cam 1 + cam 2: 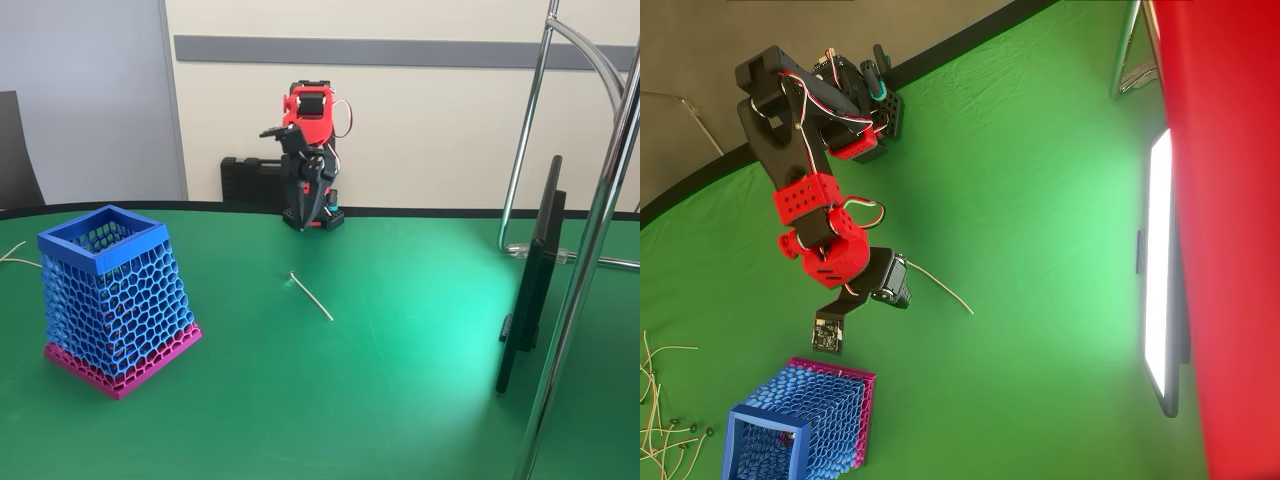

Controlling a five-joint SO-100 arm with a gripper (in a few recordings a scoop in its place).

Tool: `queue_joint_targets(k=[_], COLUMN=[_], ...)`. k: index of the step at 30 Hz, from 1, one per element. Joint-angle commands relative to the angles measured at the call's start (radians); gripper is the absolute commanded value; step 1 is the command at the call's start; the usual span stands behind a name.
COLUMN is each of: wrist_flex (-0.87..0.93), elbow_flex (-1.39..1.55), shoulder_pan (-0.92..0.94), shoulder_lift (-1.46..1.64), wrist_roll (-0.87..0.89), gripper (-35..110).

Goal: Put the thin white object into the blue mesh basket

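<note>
Starting from the biggest thing, the green table (400, 400) carries everything you need, and nothing on it has yet been picked up. Take the blue mesh basket (112, 300) as your landmark: it stands upright on its magenta base, mouth open to the top, at the left of the fixed view. The arm (308, 165) sits folded at the far edge, well behind the basket and to its right. Its claw (312, 195) hangs tip-down close to its own base; it is closed, with nothing in it, so open it before you descend. The thin white object (311, 297) lies flat on the cloth, well to the right of the basket, knob end toward the arm.

You are, by my reading, at the very first step: the reach. The next move calls for bringing the claw over the stick's middle, jaws across its length, and pressing low, since so slender a piece will slip.
</note>
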Motion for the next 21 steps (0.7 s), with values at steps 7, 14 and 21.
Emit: queue_joint_targets(k=[7,14,21], wrist_flex=[0.08,0.08,0.153], elbow_flex=[-0.092,-0.115,-0.103], shoulder_pan=[0.098,0.144,0.126], shoulder_lift=[-0.121,-0.21,-0.259], wrist_roll=[-0.301,-0.482,-0.589], gripper=[2,6,17])
